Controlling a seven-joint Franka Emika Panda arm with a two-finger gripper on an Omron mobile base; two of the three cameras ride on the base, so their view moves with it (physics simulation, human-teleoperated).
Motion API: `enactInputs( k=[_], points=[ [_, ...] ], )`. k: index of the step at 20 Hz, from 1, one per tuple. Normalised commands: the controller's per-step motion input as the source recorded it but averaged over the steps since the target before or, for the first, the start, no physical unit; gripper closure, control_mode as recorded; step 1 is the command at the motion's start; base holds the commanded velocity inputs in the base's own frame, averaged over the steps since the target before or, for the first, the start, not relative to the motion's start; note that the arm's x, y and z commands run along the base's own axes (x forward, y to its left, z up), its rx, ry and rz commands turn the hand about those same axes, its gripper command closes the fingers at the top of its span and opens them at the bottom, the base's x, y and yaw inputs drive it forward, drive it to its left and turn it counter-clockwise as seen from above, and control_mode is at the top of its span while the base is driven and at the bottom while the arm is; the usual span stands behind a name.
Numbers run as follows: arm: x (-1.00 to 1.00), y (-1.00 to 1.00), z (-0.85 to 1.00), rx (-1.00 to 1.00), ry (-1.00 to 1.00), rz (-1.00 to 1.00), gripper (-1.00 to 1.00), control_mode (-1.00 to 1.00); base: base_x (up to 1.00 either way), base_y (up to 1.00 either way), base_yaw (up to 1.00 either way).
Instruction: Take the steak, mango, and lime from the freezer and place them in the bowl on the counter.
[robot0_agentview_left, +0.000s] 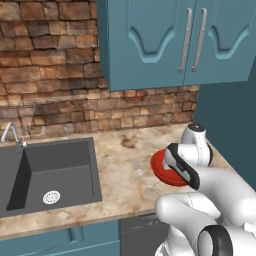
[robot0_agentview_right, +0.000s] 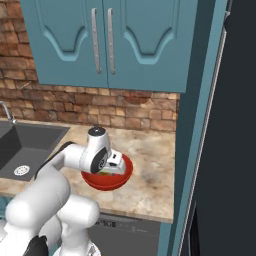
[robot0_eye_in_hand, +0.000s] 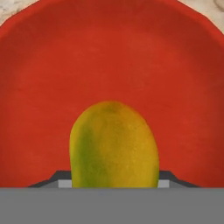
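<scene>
Hovering over the bowl (robot0_eye_in_hand: 112, 57) with gripper (robot0_agentview_right: 113, 166) pinching the mango (robot0_eye_in_hand: 113, 146), not yet released; steak and lime unseen inside it, likely still to fetch.

Mango (robot0_eye_in_hand: 114, 146) — yellow-green, upright — over the red bowl (robot0_eye_in_hand: 112, 57)

I can read no writing, label, brand, number or sign anywhere I look.
</scene>
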Motion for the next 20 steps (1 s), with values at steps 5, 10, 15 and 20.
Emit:
enactInputs(
  k=[5,10,15,20],
  points=[
    [0.0,0.0,-0.29,0.0,0.04,0.0,1.0,-1.0,0.0,0.0,0.0],
    [0.0,0.0,-0.11,0.0,0.04,0.0,-1.0,-1.0,0.0,0.0,0.0],
    [0.0,0.0,0.0,0.0,0.0,0.0,-1.0,-1.0,0.0,0.0,0.0],
    [-0.05,0.0,0.03,0.0,-0.08,0.0,-1.0,-1.0,0.0,0.0,0.0]
  ],
)
